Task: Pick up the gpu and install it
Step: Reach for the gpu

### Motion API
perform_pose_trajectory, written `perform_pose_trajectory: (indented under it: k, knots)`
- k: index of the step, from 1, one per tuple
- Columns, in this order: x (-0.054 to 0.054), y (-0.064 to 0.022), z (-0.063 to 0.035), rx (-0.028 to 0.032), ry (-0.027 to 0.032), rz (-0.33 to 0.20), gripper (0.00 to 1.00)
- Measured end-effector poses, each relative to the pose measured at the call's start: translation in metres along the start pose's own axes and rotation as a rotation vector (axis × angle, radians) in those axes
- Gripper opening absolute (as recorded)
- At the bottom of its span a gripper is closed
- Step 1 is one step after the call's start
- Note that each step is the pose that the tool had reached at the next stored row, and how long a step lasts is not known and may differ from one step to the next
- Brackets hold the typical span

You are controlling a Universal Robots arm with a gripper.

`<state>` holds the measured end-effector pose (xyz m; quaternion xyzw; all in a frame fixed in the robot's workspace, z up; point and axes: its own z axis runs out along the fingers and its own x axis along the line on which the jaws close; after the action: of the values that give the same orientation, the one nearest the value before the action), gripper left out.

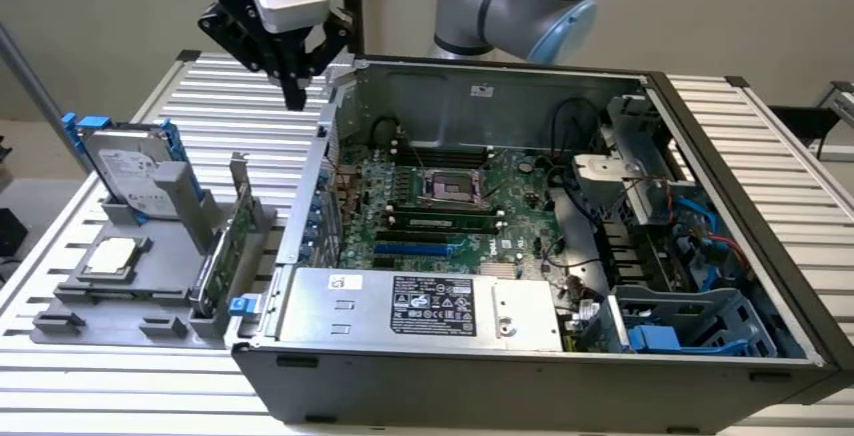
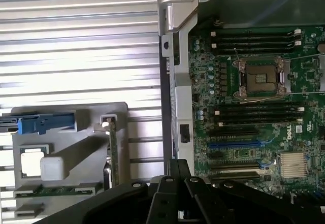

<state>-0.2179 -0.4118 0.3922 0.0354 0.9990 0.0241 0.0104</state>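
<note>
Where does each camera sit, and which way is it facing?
Exterior view: off the arm, high, looking down on the open computer case and the gray holder; the arm and gripper show.
Wrist view: on the wrist, looking down past the gripper at the holder and the case's edge.
Shared: the gpu standing on edge in the holder, and the motherboard.
</note>
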Motion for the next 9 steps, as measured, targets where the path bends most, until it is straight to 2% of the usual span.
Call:
perform_pose_trajectory:
  k: [9]
  knots:
    - [0.041, -0.0088, 0.0091, 0.0001, 0.0, 0.0, 0.11]
